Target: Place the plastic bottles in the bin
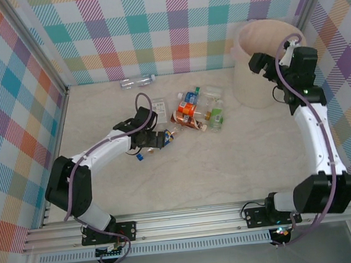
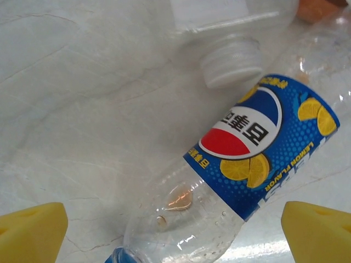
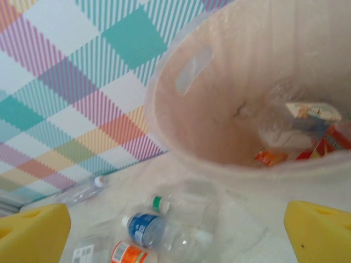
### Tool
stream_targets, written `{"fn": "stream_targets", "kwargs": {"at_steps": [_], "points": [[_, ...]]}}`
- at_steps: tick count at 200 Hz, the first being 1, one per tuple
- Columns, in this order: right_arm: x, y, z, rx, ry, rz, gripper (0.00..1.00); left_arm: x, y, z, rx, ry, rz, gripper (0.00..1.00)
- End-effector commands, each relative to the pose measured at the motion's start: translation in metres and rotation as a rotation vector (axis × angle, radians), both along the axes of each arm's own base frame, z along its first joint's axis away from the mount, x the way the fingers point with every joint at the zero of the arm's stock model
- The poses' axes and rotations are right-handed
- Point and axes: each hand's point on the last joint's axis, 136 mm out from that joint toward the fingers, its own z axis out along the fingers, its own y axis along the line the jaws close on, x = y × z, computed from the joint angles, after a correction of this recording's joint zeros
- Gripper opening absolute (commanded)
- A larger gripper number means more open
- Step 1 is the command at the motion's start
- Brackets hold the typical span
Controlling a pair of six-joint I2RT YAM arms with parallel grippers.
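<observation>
Blue-label bottle (image 2: 241,164) lies between left gripper's (image 2: 175,233) open pads (image 2: 33,233), ungripped; right gripper (image 3: 175,230) hangs open, empty, at bin (image 3: 230,82) rim w/ few bottles (image 3: 307,131) inside; pile (image 1: 195,112) waits just beyond left gripper

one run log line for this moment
left gripper open above blue-label bottle lying on table | right gripper open, empty, at bin rim | bin holds bottles | bottle pile on table
</observation>
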Motion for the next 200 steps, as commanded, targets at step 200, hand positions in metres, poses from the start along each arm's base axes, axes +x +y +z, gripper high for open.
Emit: {"fn": "stream_targets", "kwargs": {"at_steps": [200], "points": [[-0.048,0.035,-0.027,0.128,0.055,0.143,1.00,-0.019,-0.022,-0.061,0.202,0.096,-0.334,0.74]]}}
